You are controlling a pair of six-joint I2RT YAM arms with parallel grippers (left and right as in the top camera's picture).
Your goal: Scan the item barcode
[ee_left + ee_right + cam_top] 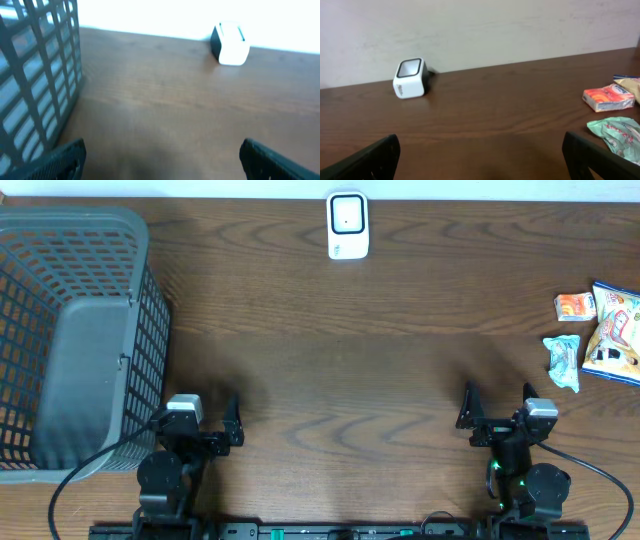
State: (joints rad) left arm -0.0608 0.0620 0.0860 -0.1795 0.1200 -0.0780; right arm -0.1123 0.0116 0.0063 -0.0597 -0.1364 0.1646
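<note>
**Brown wooden table [380,350]: layout across three views**

**Overhead.** Wood grain fills the frame. A white barcode scanner [348,226] stands at the far edge, near the middle. A grey plastic mesh basket [150,320] takes up the left side. Three snack packets lie grouped at the right edge: a small orange packet [576,307], a teal packet [563,362] and a larger printed bag [615,335], well apart from the barcode scanner. The left gripper [200,418] sits at the near edge just beside the basket, and the right gripper [498,405] sits at the near edge on the right. Each has its jaws spread wide and holds nothing.

**Left wrist.** This view is soft in focus. Two dark fingers [65,159] show only at the lower corners, far apart, with bare wood between them. The basket wall rises at the left. The barcode scanner stands at the upper right, against a bright background.

**Right wrist.** Both dark fingertips [370,161] sit at the lower corners, wide apart, over bare wood. The barcode scanner stands at the far edge to the left, before a pale wall, its dark window tilted upward. The orange packet lies at the right, the teal packet nearer and below it, and a corner of the printed bag shows at the frame edge. None of the packets touches either gripper.
</note>
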